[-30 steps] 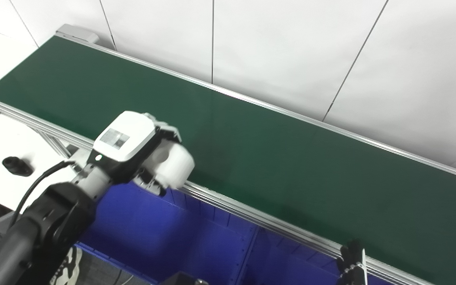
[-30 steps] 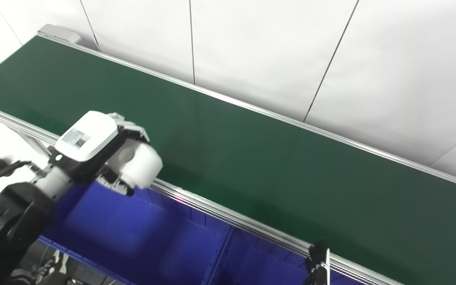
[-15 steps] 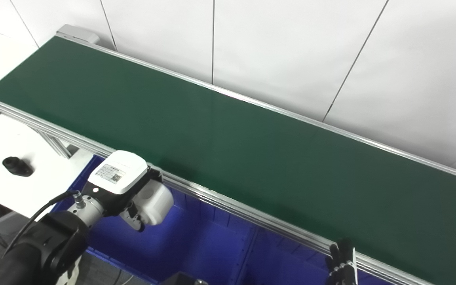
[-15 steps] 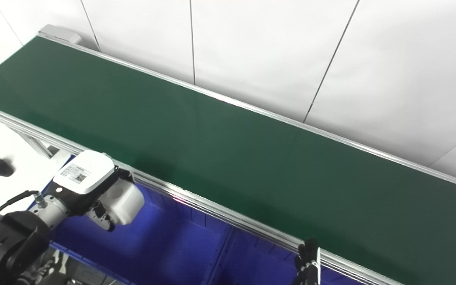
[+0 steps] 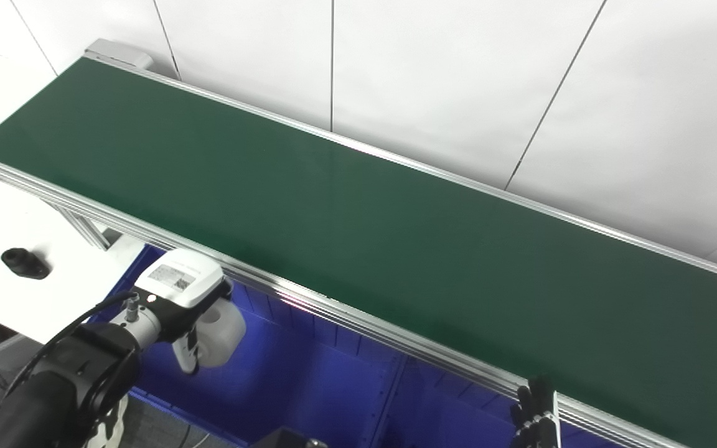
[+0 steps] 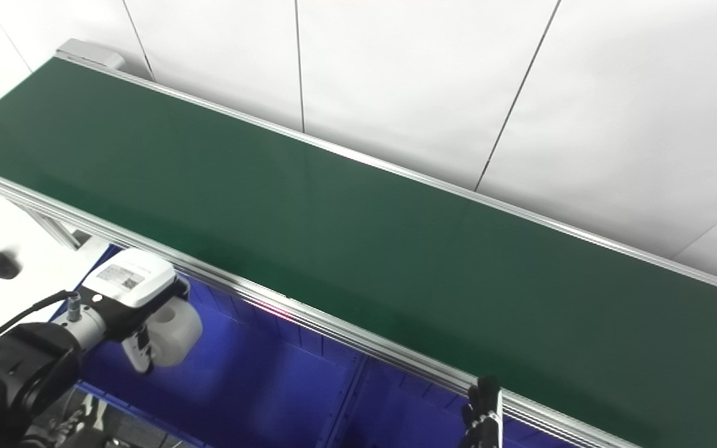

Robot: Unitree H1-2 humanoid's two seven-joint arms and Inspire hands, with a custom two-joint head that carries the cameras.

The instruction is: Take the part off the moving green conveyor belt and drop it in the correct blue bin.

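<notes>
since one second ago, the left hand [image 5: 193,311] has been lowered from the belt [image 5: 346,205] edge down over the bin [image 5: 309,379].

left eye view: the white part [image 5: 218,339] is held under the palm, fingers closed around it, above the leftmost compartment. the drop step is judged to be in hand; next, the fingers must be opened over it.

right eye view: the wrist is bent downward. of the right hand [image 6: 483,417] only dark fingertips are seen at the bottom; their state cannot be told.
</notes>
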